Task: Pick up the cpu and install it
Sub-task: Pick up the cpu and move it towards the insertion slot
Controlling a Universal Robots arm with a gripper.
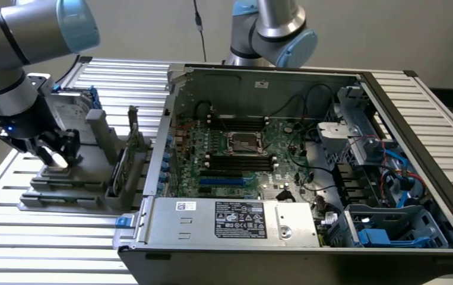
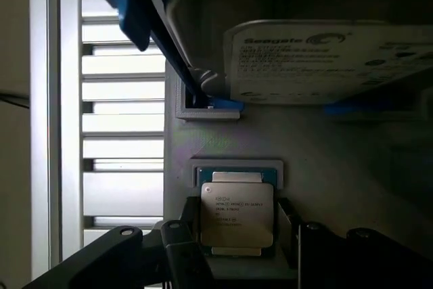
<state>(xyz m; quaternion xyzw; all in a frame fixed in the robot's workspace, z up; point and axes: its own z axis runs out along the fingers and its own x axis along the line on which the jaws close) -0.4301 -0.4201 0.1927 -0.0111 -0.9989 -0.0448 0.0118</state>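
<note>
The cpu lies flat, silver top up, in a shallow pocket of a grey fixture, not yet lifted; in the wrist view two dark fingers stand on either side of it, apart, level with its edges; I cannot make out that they press on it, but the hand has closed around the chip and holds it. Just beyond the pocket, on the same fixture, a hard drive stands in blue brackets; the fixture rests on the slatted desk at the exterior view's left. Well apart, toward the exterior view's right, sits the open computer case, its socket in the middle of the green board. The step in hand, as I judge it, is the pick-up, with installing untouched; a sound grip calls for the fingers to meet the chip's opposite edges squarely, and for a level lift clear of the pocket walls.
</note>
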